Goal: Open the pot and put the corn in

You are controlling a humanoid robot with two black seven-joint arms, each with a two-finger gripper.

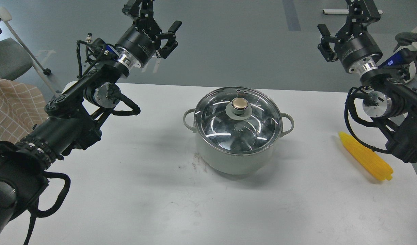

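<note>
Pot: the pot is sitting mid-surface, glass lid closed on it.
Corn: the corn is lying far right.
Grippers: my left gripper and right gripper are hovering high, jaws apart, empty.

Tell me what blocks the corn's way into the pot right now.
The glass lid sits shut on the pot, covering its whole opening, so the corn, lying on the table to the pot's right, cannot go in. Both grippers are raised high above the table, holding nothing.
</note>
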